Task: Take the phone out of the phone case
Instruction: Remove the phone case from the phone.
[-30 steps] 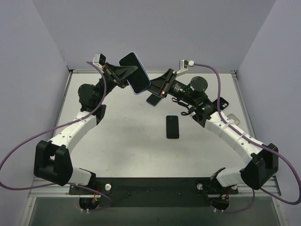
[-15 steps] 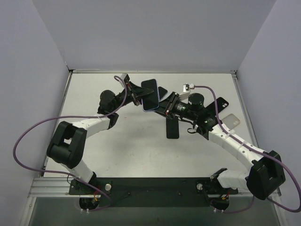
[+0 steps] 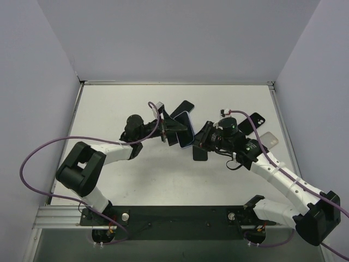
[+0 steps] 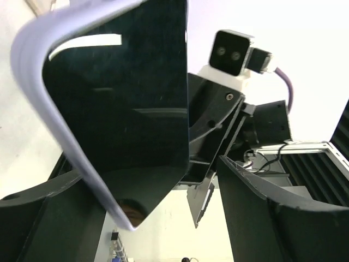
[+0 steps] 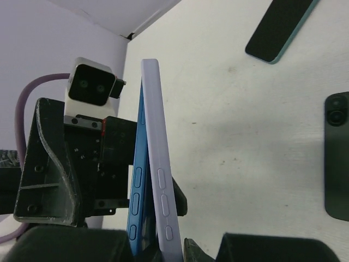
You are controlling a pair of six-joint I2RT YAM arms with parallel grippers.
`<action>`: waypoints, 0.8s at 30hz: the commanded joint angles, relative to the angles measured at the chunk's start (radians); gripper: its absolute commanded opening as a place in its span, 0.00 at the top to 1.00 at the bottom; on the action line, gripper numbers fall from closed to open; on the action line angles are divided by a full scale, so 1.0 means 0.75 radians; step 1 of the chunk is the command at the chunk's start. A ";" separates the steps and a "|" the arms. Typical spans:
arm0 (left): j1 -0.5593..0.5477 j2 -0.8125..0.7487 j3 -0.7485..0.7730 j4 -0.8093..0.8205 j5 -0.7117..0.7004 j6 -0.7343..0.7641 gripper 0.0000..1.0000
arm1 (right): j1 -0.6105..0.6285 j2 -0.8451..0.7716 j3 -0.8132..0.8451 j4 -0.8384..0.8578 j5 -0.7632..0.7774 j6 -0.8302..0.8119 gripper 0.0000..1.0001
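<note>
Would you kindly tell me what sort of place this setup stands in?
Probably a robotics lab test cell: a white table boxed in by plain walls, a left arm and right arm bolted to a black base plate, and a cabled wrist camera.

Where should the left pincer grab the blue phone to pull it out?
By its long side edges, coming from the screen side. The blue phone already sticks out of the lavender case there, facing the open left pincer, while the right pincer holds the case.
</note>
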 commanded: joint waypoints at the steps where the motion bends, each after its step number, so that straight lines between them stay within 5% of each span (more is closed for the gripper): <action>1: 0.017 -0.088 0.007 0.002 0.130 0.158 0.15 | -0.024 -0.009 0.077 -0.284 0.459 -0.169 1.00; 7: 0.078 -0.266 0.031 -0.719 0.048 0.591 0.14 | 0.108 0.090 0.173 -0.378 0.661 -0.298 1.00; 14: 0.189 -0.391 0.056 -1.300 -0.162 0.827 0.14 | 0.327 0.419 0.396 -0.550 0.879 -0.412 1.00; 24: 0.224 -0.350 -0.001 -1.367 -0.177 0.868 0.16 | 0.477 0.639 0.492 -0.554 0.805 -0.492 1.00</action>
